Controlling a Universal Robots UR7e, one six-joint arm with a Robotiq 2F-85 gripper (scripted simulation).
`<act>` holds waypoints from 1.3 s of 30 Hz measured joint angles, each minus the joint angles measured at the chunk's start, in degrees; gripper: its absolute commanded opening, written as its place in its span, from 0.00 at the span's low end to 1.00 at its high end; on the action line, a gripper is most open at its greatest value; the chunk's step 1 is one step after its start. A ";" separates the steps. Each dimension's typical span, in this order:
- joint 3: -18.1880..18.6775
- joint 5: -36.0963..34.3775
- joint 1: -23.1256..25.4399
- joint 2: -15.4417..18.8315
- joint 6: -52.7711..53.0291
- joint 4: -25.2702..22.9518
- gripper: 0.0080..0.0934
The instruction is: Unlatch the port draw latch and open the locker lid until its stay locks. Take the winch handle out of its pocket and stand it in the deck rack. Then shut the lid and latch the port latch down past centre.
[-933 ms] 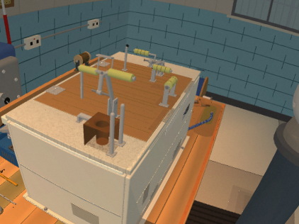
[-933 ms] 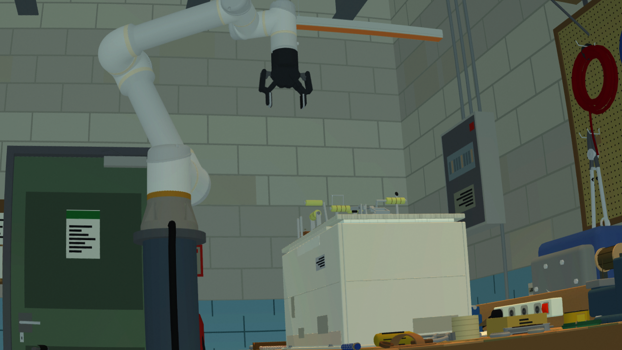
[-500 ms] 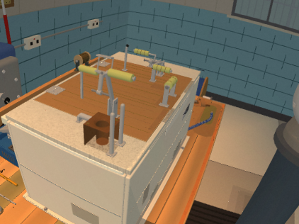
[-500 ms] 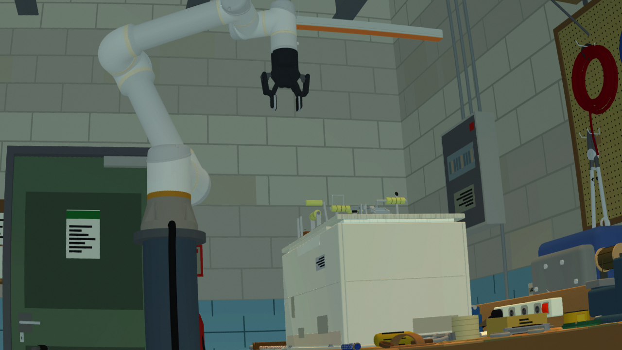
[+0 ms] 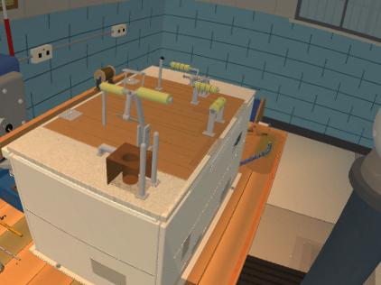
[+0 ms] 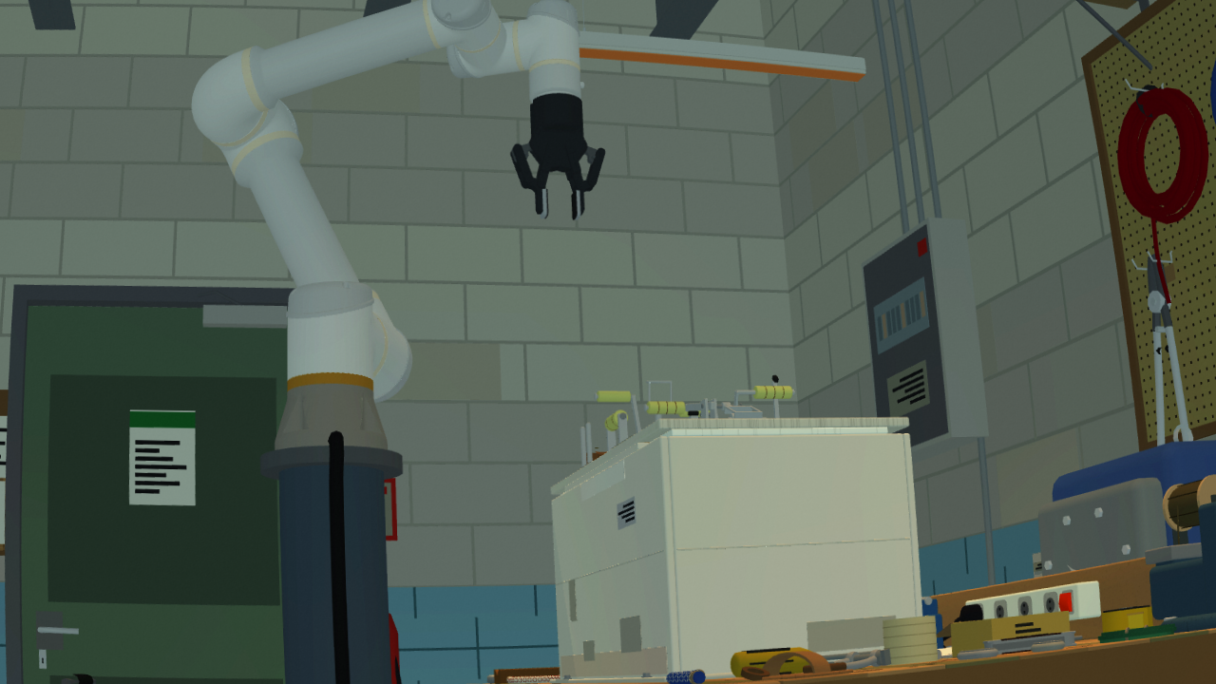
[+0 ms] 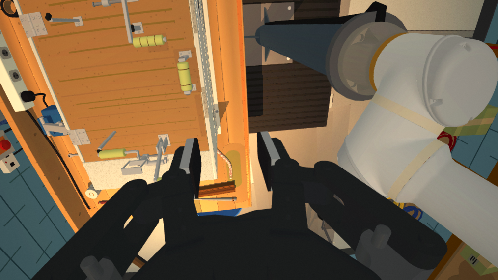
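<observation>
On the workbench stands the cream locker point(image 5: 135, 189) point(image 6: 731, 536) with its brown wooden lid point(image 5: 149, 121) point(image 7: 115, 80) lying flat and closed. Several latches with yellow-green grips point(image 5: 135, 92) point(image 5: 218, 105) point(image 7: 184, 76) stand on the lid, and I cannot tell which is the port one. A brown deck rack point(image 5: 127, 166) with a round hole sits at the near end of the top, empty. The winch handle is hidden inside. High above the locker's edge, off toward the arm's base, my gripper point(image 6: 558, 202) point(image 7: 228, 160) hangs open, holding nothing.
The bench's orange edge point(image 5: 253, 198) runs along the locker's side, with floor beyond. The arm's dark pedestal point(image 6: 332, 561) stands left of the locker. Small tools and a power strip point(image 6: 1029, 604) lie on the bench to the right, and an electrical panel point(image 6: 923, 332) hangs on the wall.
</observation>
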 measured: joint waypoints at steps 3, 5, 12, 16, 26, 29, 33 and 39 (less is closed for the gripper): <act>0.00 0.00 0.00 0.00 0.00 0.00 0.47; 0.00 0.00 0.00 0.00 0.00 0.00 0.47; 0.00 0.00 0.00 0.00 0.70 0.00 0.47; 0.00 0.00 0.00 0.00 2.06 0.00 0.47; 0.00 0.00 0.00 0.00 9.84 0.00 0.47; 0.00 0.00 0.00 0.00 13.44 0.00 0.47; 0.00 0.00 0.00 0.00 19.07 0.00 0.47; 0.00 0.00 0.00 0.00 28.98 0.00 0.47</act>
